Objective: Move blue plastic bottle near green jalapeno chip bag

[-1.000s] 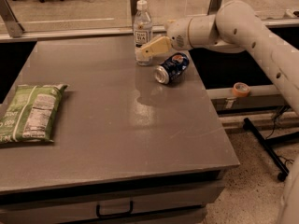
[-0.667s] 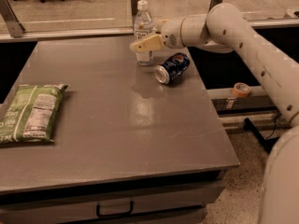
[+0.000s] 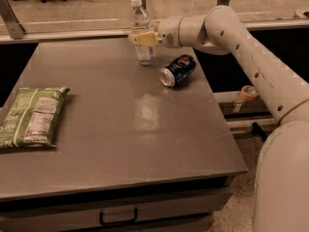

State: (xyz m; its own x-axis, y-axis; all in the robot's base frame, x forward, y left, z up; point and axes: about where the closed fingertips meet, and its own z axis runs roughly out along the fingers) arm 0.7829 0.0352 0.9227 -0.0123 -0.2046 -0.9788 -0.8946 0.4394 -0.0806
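Note:
The blue plastic bottle [image 3: 140,19], clear with a white cap, leans slightly left at the far edge of the grey table [image 3: 145,129]. My gripper [image 3: 141,38] reaches in from the right and sits at the bottle's middle, covering part of its label. The bottle's base rests on the table. The green jalapeno chip bag [image 3: 31,116] lies flat at the table's left edge, far from the bottle, label panel up.
A blue soda can [image 3: 177,70] lies on its side just right of the bottle, under my arm [image 3: 227,30]. A glass barrier runs behind the table. A roll of tape [image 3: 248,93] sits on a ledge to the right. A drawer handle [image 3: 118,217] shows below the table's front.
My gripper has moved left from beside the bottle to over its middle. The bottle has tipped slightly left; the can and bag have not moved.

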